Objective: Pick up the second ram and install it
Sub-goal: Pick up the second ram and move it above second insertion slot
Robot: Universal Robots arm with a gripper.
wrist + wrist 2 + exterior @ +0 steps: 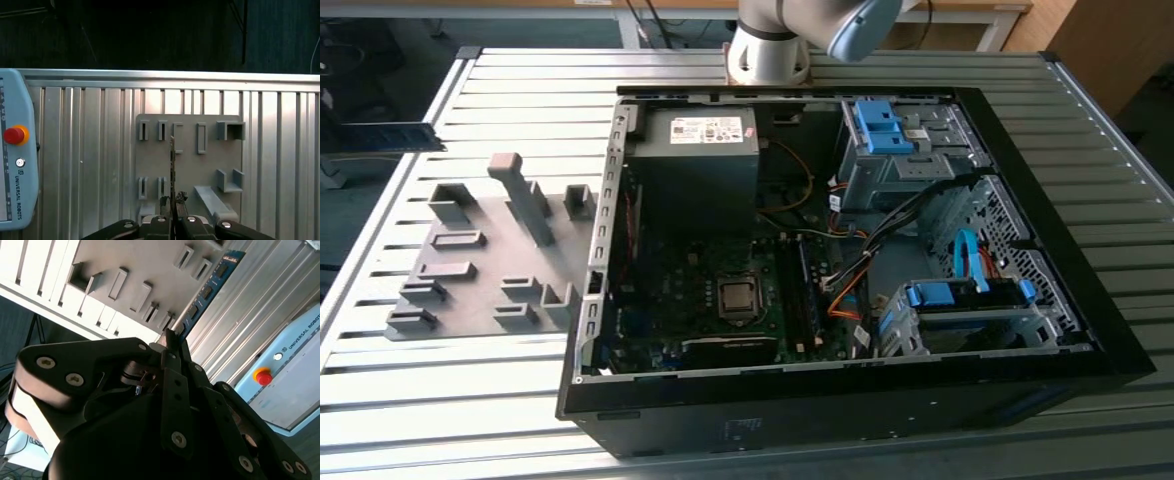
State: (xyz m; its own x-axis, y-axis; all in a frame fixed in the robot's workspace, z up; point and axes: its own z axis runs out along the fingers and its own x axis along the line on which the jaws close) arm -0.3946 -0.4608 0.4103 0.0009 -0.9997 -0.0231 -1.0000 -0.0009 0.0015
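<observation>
While the gripper point(172, 202) is pinching it tight, the second ram point(384, 137) is hanging at 10 o'clock from the computer case point(854, 410) in the exterior view. It is being carried, I think — fitting is needing a straight aim.

End effector point(172, 201) in open air above fixture blocks point(230, 131) — cables point(843, 300) crowd the case's point(854, 405) motherboard point(680, 292).

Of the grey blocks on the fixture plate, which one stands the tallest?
The narrow upright post on the fixture plate, in the exterior view. It rises well above the other blocks, which are all shorter and squatter.
</observation>
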